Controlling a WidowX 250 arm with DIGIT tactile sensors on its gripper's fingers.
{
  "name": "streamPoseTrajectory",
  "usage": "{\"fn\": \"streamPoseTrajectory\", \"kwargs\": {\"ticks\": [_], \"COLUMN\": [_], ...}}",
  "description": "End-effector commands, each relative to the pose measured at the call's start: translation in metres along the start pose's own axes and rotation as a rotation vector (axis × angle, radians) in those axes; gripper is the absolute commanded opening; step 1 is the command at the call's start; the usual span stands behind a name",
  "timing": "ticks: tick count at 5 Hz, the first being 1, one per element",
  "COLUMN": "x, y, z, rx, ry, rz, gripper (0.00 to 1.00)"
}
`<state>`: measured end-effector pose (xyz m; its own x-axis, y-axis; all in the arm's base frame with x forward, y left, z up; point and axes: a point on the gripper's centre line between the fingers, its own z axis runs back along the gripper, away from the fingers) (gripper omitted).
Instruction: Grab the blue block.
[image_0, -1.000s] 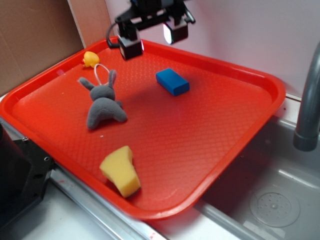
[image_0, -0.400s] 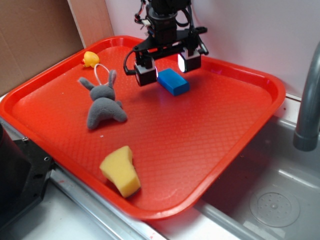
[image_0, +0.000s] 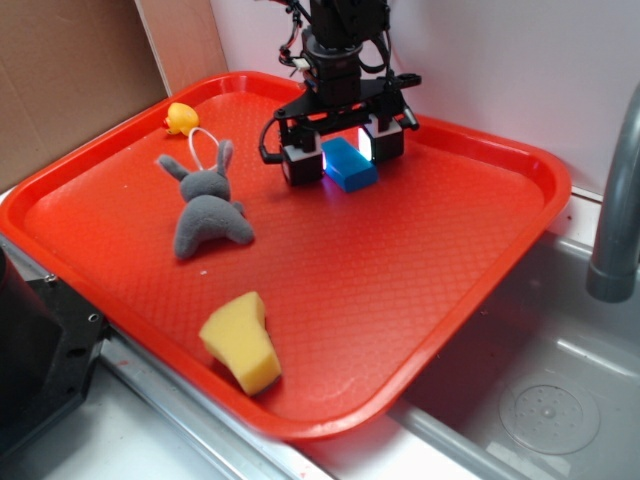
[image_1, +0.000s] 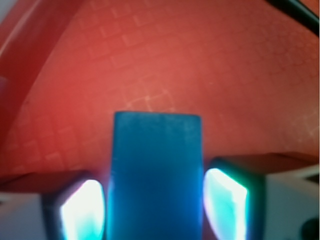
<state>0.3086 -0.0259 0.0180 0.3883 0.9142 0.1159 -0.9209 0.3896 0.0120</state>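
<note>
Setting: a red textured tray (image_0: 330, 300) resting over a grey sink (image_0: 540, 400), with a pale wall behind, brown cardboard at the left and a grey faucet pipe (image_0: 615, 200) at the right edge.

Item, task: the blue block (image_0: 350, 165), lying flat at the far middle of the tray. From the exterior view you see its long axis running from far-left to near-right; in the wrist view it runs straight away from the camera, its near end cut off by the bottom of the frame.

Item, tool: the pincer (image_0: 343, 157), lowered over the block, jaws spread with one finger on each long side. In the wrist view the fingers (image_1: 82, 210) sit just beside the block; you cannot tell whether they touch it. Their pads glow whitish-cyan and are blurred.

Other items: grey plush bunny (image_0: 207, 205) on the left; small yellow duck (image_0: 181, 118) at the far left rim; yellow sponge wedge (image_0: 243, 342) near the front edge.
</note>
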Motion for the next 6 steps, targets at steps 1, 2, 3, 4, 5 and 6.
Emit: {"fn": "streamPoseTrajectory", "kwargs": {"ticks": [1,2,3,4,5,6], "x": [0.017,0.018,0.019,0.022,0.024,0.021], "y": [0.005,0.009,0.02,0.033,0.052,0.075], "z": [0.016,0.048,0.086,0.116,0.149,0.171], "rx": [-0.036,-0.04,-0.049,-0.061,-0.086,-0.105], "ry": [0.012,0.064,0.096,0.119,0.13,0.109], "rz": [-0.056,-0.283,-0.533,-0.766,-0.922,-0.995], "gripper": [0.0,0.0,0.0,0.0,0.0,0.0]}}
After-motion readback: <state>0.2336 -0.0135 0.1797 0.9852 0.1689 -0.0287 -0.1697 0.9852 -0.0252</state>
